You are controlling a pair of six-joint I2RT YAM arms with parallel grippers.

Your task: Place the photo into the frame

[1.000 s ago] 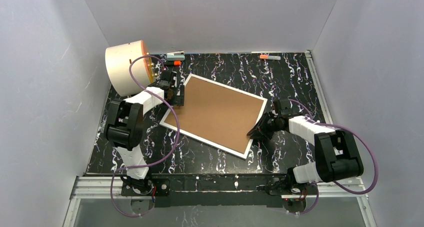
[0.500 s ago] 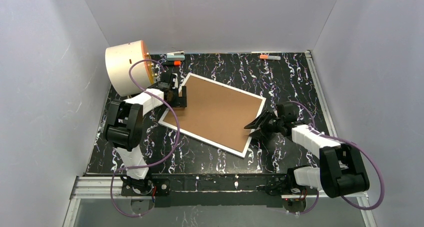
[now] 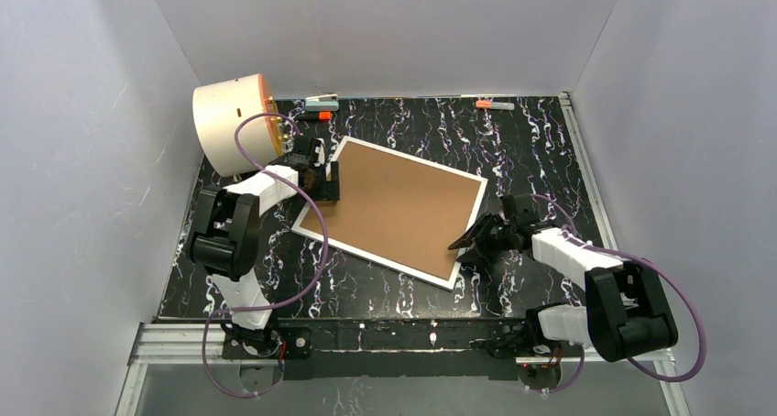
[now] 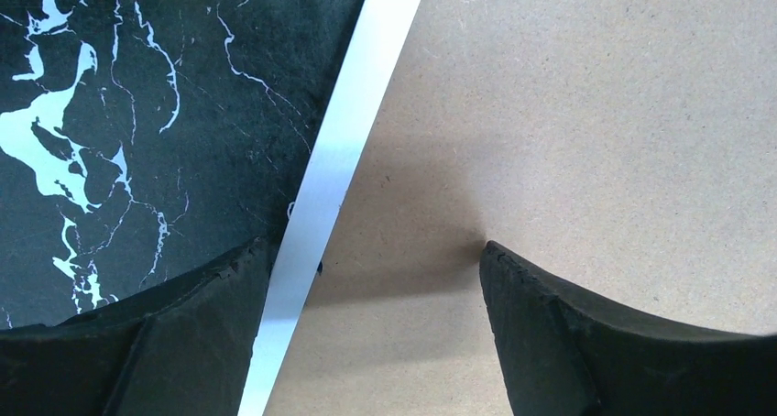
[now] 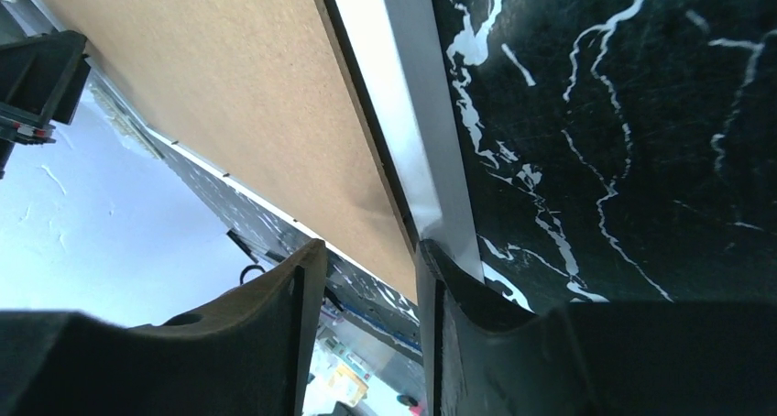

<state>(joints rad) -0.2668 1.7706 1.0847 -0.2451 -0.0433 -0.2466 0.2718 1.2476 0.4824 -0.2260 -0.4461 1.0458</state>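
The frame (image 3: pixel 394 210) lies back up near the middle of the black marbled table (image 3: pixel 531 150). It shows a flat brown board ringed by a thin white rim. It sits skewed, with its long sides running from about 10 o'clock toward 4 o'clock. One corner points to 11 and the opposite one to 5, nearest my bases.

My left gripper (image 3: pixel 325 180) is at the frame's short edge on the 9 o'clock side. Its jaws stand wide apart and hold nothing. In the left wrist view they straddle the white rim, with one finger (image 4: pixel 174 343) over the bare table and the other (image 4: pixel 605 343) over the brown board.

My right gripper (image 3: pixel 469 242) is at the opposite short edge, close to the 5 o'clock corner. Its jaws are about half open with the rim running into the gap. One finger (image 5: pixel 486 343) touches the white edge from the table side and the other (image 5: pixel 257 343) is over the board. I cannot tell whether they actually pinch the frame.

There is bare table along the frame's long side toward 6 o'clock, and more between the 3 o'clock edge and the right wall (image 3: pixel 678 114). Toward 12 a strip is open up to the back wall, where an orange-tipped marker (image 3: pixel 493 105) lies at 1 o'clock and another small item (image 3: pixel 321 104) lies at 11. At 10 o'clock a big cream drum (image 3: pixel 227 123) sits just beyond my left gripper, so that corner is tight.
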